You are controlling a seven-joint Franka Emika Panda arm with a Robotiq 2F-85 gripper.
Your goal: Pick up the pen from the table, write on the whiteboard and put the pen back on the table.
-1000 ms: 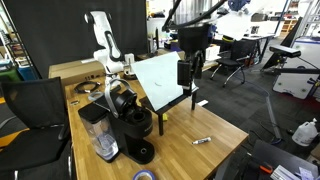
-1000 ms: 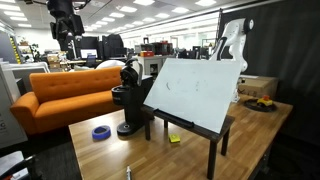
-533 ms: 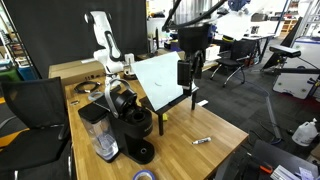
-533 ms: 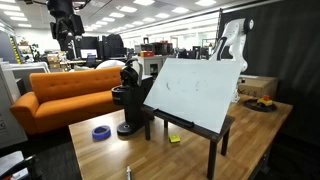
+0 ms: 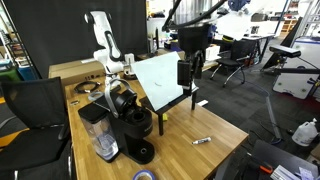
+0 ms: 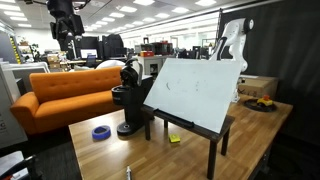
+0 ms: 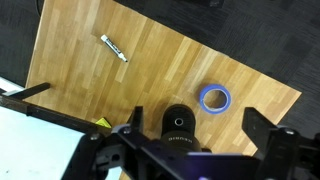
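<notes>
Wooden table (image 7: 200, 60) carries the pen (image 7: 113, 47) lying flat at about eleven o'clock in the wrist view, apart from the tilted whiteboard (image 7: 30, 145) at eight o'clock, while the gripper (image 7: 192, 122) hangs high above with jaws spread wide, holding nothing.

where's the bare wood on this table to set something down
The widest bare table lies around the pen, between the whiteboard stand and the blue tape roll. Crowded: the coffee machine sits close beside the whiteboard, with a small yellow item at the board's foot.
</notes>
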